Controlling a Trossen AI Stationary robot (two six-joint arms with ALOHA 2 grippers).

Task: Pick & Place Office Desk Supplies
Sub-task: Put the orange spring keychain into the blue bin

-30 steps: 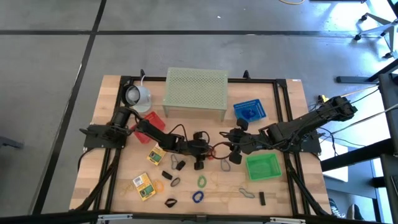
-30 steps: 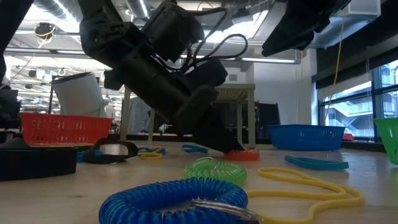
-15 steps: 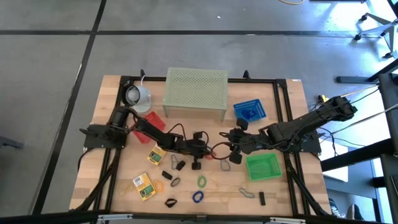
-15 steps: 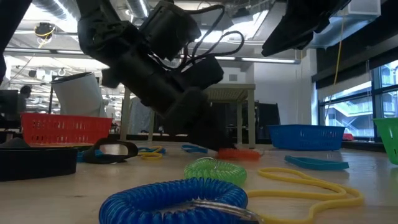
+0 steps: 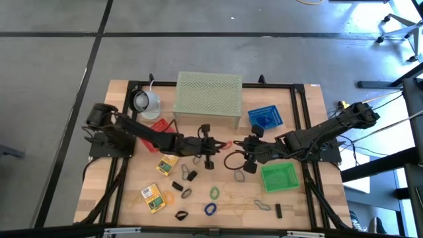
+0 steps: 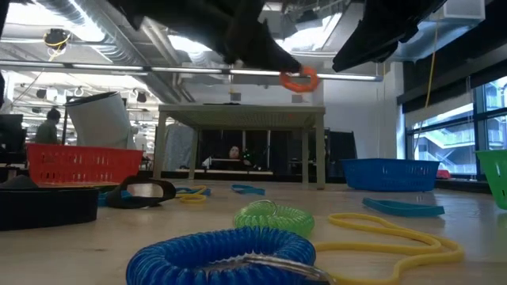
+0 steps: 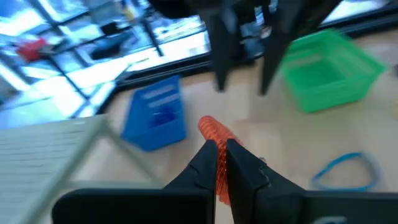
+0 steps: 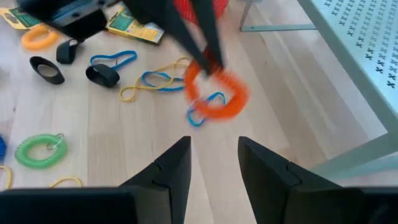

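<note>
The left gripper (image 5: 223,145) is clamped on an orange coiled loop (image 8: 214,93), its two dark fingers (image 7: 208,160) pinched together on the loop's rim. In the low view the loop (image 6: 299,79) hangs well above the table, in front of the pale green perforated stand (image 6: 242,117). From the left wrist view the coil runs straight out from the fingertips, its long axis pointing away from the wrist toward the blue bin (image 7: 157,113); from the right wrist view it shows as a ring held at one edge, the rest drooping free (motion blur hides the coil's finer turns).

The right gripper (image 5: 243,148) sits near the table's middle, just right of the left one, its fingers (image 8: 172,169) spread apart with nothing between them. Beside it stands the green bin (image 5: 279,177).

Other supplies lie on the wooden table (image 5: 119,109): a green coiled loop (image 6: 273,215) and a blue coiled loop (image 6: 226,253) at the front, a yellow rubber band (image 6: 388,233), a blue rubber band (image 8: 112,60), black looped bands, and two yellow printed packets (image 5: 152,196) whose print is too small to read. A red bin (image 6: 81,164) sits at the left in the low view.
</note>
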